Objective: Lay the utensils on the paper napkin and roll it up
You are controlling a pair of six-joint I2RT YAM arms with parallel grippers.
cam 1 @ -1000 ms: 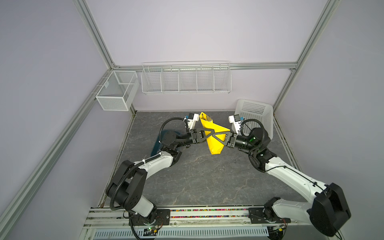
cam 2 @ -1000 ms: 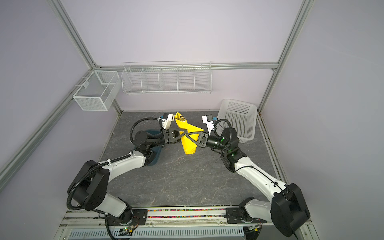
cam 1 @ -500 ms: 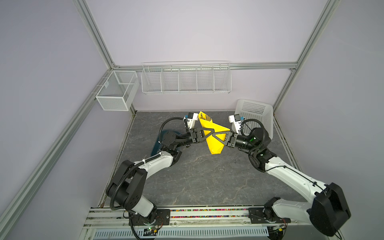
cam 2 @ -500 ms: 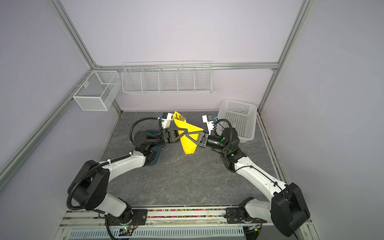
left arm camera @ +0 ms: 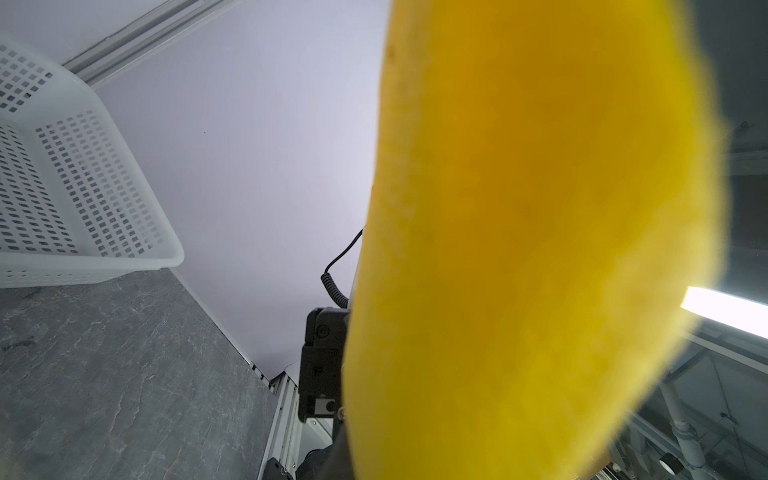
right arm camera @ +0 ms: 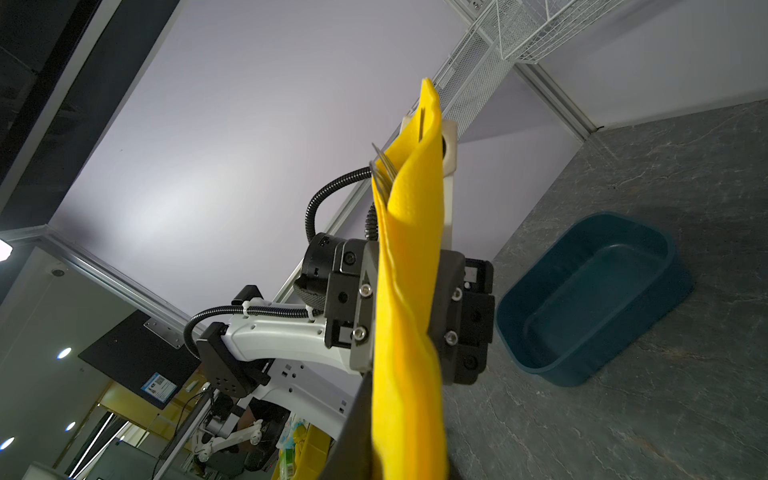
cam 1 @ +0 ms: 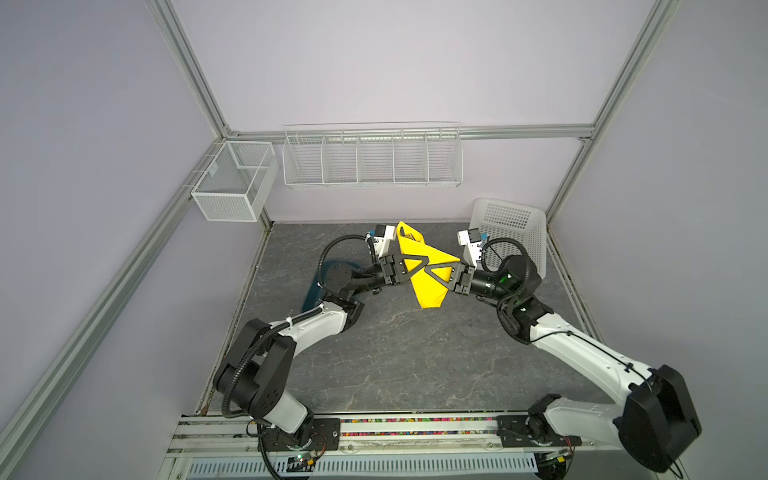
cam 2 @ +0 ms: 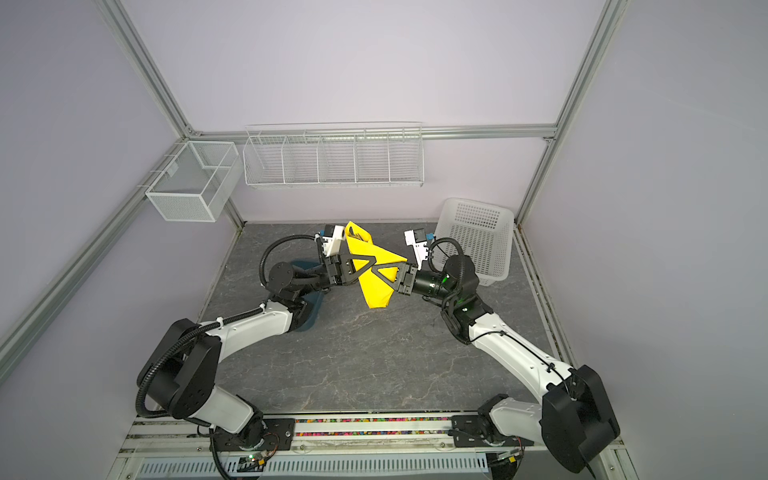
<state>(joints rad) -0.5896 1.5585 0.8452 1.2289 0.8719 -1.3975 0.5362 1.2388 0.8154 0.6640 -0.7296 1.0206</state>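
Observation:
The yellow paper napkin [cam 1: 428,286] [cam 2: 376,291] hangs as a loose roll in mid-air above the back of the table, tilted with its lower end toward the front. Fork tines of the utensils [right arm camera: 382,166] [cam 1: 409,237] stick out of its upper end; the rest of the utensils is hidden inside. My left gripper [cam 1: 424,262] [cam 2: 372,262] is shut on the roll from the left. From the right, my right gripper [cam 1: 430,270] [cam 2: 378,270] is shut on it too, fingertips nearly meeting the left's. In the left wrist view the napkin [left arm camera: 540,249] blocks the jaws.
A teal tub [right arm camera: 590,299] [cam 1: 332,274] stands empty on the table under the left arm. A white plastic basket [cam 1: 511,232] [left arm camera: 75,187] sits at the back right corner. Wire baskets [cam 1: 372,158] [cam 1: 232,183] hang on the back and left walls.
The left gripper's jaws have stayed shut on the napkin roll. The right gripper and the roll have stayed where they were.

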